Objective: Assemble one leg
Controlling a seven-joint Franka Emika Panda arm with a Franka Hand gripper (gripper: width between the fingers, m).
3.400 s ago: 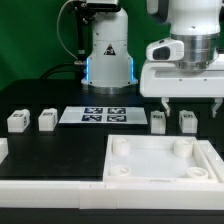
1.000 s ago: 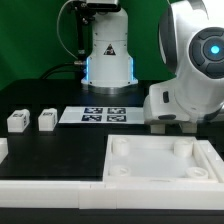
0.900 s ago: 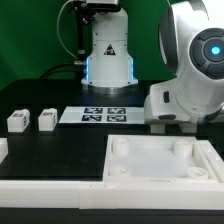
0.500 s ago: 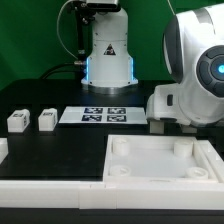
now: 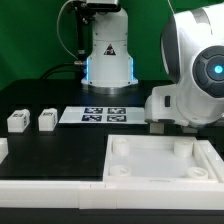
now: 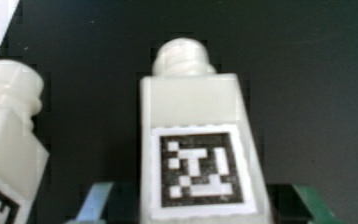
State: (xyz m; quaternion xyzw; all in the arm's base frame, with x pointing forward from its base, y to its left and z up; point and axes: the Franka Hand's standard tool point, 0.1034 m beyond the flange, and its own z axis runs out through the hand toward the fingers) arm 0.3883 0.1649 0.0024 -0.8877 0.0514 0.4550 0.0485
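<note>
In the wrist view a white leg (image 6: 197, 120) with a black-and-white tag lies on the black table, its round peg end pointing away from me. My gripper (image 6: 202, 198) is open, with one finger (image 6: 108, 198) on each side of the leg's tagged end and a small gap on both sides. A second leg (image 6: 16, 125) lies right beside it. In the exterior view the arm's white body (image 5: 190, 85) is low at the right and hides the gripper and both of these legs. Two more legs (image 5: 16, 121) (image 5: 46, 120) stand at the left.
The marker board (image 5: 105, 115) lies at the middle back of the table. The large flat white square piece (image 5: 160, 180) with round corner sockets lies at the front right, just in front of the arm. The arm's base (image 5: 106, 50) stands behind.
Since 3.4 s ago the arm has come down and turned over the two right-hand legs, which it now hides. In the last second its body has shifted slightly downward.
</note>
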